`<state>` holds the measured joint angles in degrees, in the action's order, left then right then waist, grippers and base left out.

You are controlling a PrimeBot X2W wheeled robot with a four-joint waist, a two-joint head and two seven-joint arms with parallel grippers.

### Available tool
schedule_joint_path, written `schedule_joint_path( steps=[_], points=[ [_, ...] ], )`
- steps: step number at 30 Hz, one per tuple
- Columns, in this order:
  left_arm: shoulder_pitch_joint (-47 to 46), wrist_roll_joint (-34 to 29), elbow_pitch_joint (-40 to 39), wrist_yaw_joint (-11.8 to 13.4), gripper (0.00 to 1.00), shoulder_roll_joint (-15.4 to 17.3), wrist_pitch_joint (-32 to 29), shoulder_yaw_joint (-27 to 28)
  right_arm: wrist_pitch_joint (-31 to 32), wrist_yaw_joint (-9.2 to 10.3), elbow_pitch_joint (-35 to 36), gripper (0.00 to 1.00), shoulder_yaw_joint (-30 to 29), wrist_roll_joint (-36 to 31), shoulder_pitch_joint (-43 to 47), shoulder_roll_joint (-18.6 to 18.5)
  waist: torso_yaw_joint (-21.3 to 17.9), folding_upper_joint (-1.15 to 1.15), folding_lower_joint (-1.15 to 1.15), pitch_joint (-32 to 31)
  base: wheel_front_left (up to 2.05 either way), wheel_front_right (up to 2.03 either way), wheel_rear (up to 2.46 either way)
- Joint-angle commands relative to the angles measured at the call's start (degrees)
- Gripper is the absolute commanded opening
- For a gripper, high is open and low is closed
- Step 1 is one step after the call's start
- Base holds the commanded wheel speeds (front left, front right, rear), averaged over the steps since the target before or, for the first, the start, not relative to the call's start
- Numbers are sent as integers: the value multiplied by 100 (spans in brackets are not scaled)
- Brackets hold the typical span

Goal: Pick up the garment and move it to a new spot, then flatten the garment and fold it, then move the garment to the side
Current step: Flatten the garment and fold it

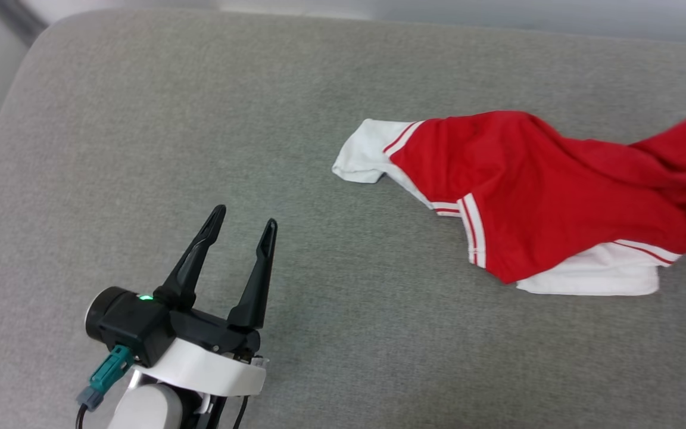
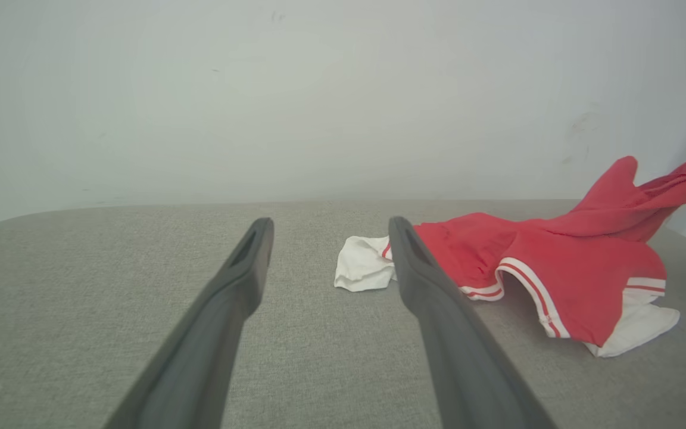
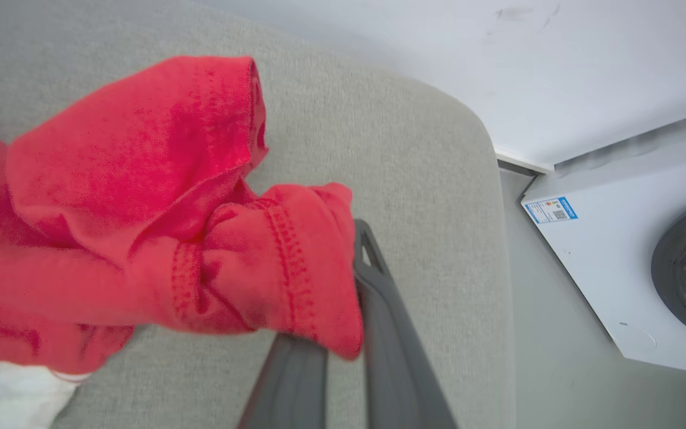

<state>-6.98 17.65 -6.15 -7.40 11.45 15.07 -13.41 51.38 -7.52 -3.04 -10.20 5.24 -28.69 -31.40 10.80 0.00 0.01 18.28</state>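
The garment [image 1: 545, 196] is a red jersey with white sleeves and red-white striped trim, lying crumpled at the right of the grey padded surface [image 1: 212, 119]. One red end rises off the surface toward the right edge of the head view. In the right wrist view my right gripper [image 3: 349, 238] is shut on a bunched red hem of the garment [image 3: 283, 262], lifted above the surface. My left gripper [image 1: 245, 223] stands open and empty at the lower left, well apart from the garment [image 2: 527, 268], which shows past its right finger [image 2: 438, 310] in the left wrist view.
The grey surface [image 3: 414, 179] ends in a rounded right corner. Beyond it stands a white washing machine [image 3: 629, 262] with a dark round door on the pale floor. A white wall [image 2: 319, 89] runs behind the surface.
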Motion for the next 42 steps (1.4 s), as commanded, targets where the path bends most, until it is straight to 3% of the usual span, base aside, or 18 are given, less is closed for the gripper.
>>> schedule_joint_path(
  steps=[1, 7, 13, 14, 15, 22, 29, 35, 42],
  points=[
    [-82, 16, -21, -9, 100, -21, 15, -23, -52, 6, -85, 0, 38, -16, -215, -41, 158, 0, -1, 135, 0, 0, 0],
    [-201, 63, 38, -9, 100, -104, 15, -90, -383, 5, -937, 0, 372, -351, -1621, 129, 522, 0, -1, 422, 0, 0, 0],
    [-322, 99, 109, -9, 100, -219, 15, -149, -803, 5, -1867, 0, 601, -745, -2421, 504, 770, 0, -1, 558, 0, 0, 0],
    [-342, 101, 122, -9, 100, -231, 15, -154, -855, 5, -2036, 35, 640, -817, -2444, 532, 788, 0, -1, 559, 0, 0, 0],
    [-385, 89, 154, -9, 100, -259, 15, -162, -1022, 5, -2486, 100, 600, -966, -2578, 638, 815, 0, -1, 529, 0, 0, 0],
    [-290, 66, 172, -9, 100, -210, 15, -14, -1548, 5, -3112, 100, 661, -890, -2637, 877, 619, 0, -1, 261, 0, 0, 0],
    [-155, 36, 125, -9, 100, -123, 15, 177, -2542, 5, -3051, 100, 691, -424, -2359, 1164, 213, 0, -1, -270, 0, 0, 0],
    [6, 67, 50, -9, 100, -13, 15, 415, -3730, 5, -2351, 100, 986, 204, -1764, 1234, -218, 0, -1, -676, 0, 0, 0],
    [128, 47, -75, -9, 100, 64, 15, 702, -4614, 5, -1018, 100, 1092, 823, -611, 1330, -634, 0, -1, -930, 0, 0, 0]
  ],
)
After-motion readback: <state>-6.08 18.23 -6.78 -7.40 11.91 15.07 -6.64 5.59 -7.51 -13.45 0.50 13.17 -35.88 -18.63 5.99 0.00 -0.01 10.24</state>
